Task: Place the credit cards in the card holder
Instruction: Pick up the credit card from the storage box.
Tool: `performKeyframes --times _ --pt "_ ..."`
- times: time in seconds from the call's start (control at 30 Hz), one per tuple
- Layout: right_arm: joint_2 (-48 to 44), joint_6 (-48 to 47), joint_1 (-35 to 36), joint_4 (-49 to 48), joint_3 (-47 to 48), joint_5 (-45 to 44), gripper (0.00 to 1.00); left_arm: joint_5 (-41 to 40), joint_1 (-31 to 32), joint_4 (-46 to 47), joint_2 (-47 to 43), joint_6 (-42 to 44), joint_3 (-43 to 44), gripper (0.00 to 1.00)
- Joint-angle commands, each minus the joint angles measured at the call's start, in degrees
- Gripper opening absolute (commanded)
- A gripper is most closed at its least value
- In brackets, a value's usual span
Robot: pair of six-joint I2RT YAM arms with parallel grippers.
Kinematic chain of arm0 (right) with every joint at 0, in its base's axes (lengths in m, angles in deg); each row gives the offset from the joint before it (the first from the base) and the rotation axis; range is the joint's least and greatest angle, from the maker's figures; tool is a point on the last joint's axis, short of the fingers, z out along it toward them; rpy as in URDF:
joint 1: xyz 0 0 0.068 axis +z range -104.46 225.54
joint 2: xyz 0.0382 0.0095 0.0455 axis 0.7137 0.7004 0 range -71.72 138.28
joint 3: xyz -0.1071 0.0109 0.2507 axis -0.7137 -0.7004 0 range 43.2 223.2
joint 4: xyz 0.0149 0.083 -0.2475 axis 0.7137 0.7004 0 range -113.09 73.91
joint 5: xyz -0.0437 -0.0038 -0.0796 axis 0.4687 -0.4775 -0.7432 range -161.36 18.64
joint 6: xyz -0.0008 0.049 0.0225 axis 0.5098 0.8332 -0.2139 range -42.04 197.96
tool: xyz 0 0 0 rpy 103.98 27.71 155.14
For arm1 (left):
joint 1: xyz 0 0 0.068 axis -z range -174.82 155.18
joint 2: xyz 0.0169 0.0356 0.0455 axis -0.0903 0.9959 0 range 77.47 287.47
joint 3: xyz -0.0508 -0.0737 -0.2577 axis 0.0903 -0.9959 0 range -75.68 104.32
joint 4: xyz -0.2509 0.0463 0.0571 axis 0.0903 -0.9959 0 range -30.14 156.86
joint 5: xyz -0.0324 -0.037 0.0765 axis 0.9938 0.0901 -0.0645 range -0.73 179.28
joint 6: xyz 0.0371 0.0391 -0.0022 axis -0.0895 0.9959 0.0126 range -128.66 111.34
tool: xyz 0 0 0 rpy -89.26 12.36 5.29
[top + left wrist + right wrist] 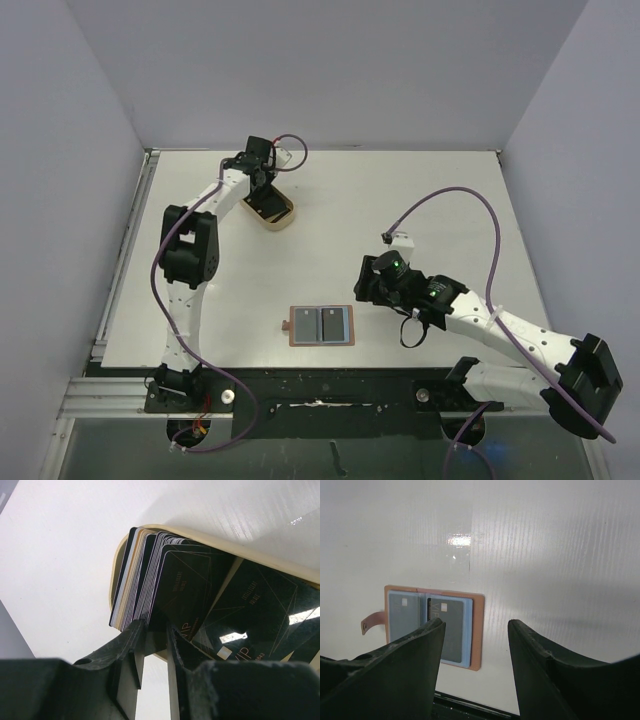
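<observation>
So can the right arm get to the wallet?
Probably yes. The right gripper hangs open and empty close to the open wallet, and nothing stands between them.

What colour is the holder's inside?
Holder is blue-grey inside, brown rim; best in right wrist view.
</observation>
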Motion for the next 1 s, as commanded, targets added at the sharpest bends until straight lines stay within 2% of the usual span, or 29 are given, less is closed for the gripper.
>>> performKeyframes --times 0.0,0.4,0.67,0.97 --pt "-1.64 -0.58 0.08 -2.28 1.29 -1.17 0.54 0.91 0.33 1.06 -3.77 -1.40 1.94 0.03" --pt "-2.83 -0.42 0.06 -3.27 0.28 -0.11 0.54 3.75 0.78 -3.48 -7.27 -4.92 2.58 0.00" --pt "-3.77 0.10 0.40 -3.43 -0.21 0.51 0.54 1.74 0.71 -3.05 -6.81 -4.47 1.48 0.04" --pt "-3.50 0.03 0.48 -3.53 0.39 0.44 0.54 1.60 1.04 -4.12 -6.06 -4.69 2.55 0.00"
